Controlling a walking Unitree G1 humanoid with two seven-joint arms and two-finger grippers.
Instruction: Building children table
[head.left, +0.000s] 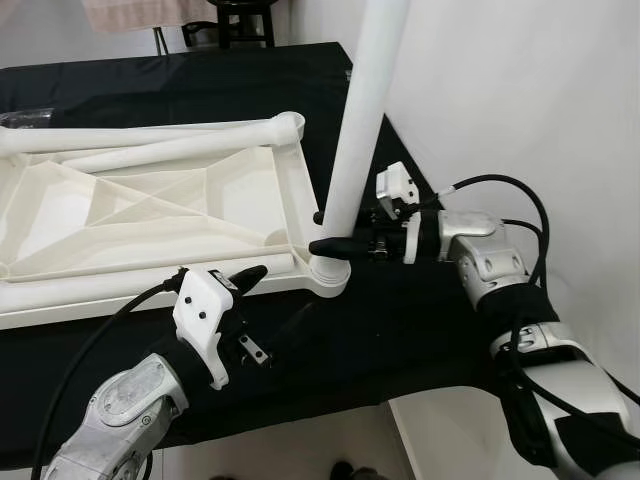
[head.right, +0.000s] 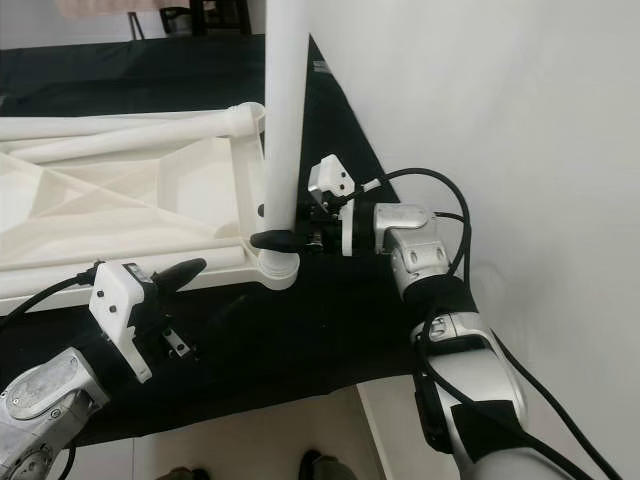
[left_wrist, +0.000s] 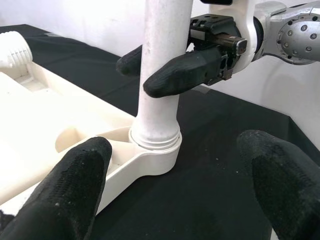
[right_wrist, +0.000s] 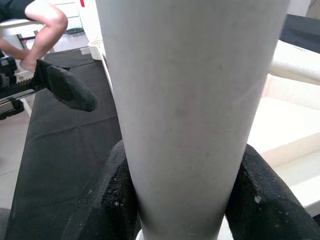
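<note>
A white plastic children's tabletop (head.left: 150, 215) lies upside down on the black cloth. A white table leg (head.left: 362, 120) stands upright in its near right corner socket (head.left: 329, 274). My right gripper (head.left: 325, 231) is shut on the leg just above the socket; in the right wrist view both fingers (right_wrist: 260, 200) press against the leg (right_wrist: 190, 110). My left gripper (head.left: 248, 277) is open, close to the tabletop's near edge and left of the socket. In the left wrist view its two fingers (left_wrist: 75, 185) stand wide apart before the socket (left_wrist: 155, 150). Two loose white legs (head.left: 150, 135) lie across the tabletop's far side.
The black-covered table (head.left: 400, 330) ends close by the socket on the right, with a white wall (head.left: 520, 90) beyond. A dark stool (head.left: 240, 20) stands at the back. A person's bare leg (right_wrist: 42, 22) is in the right wrist view.
</note>
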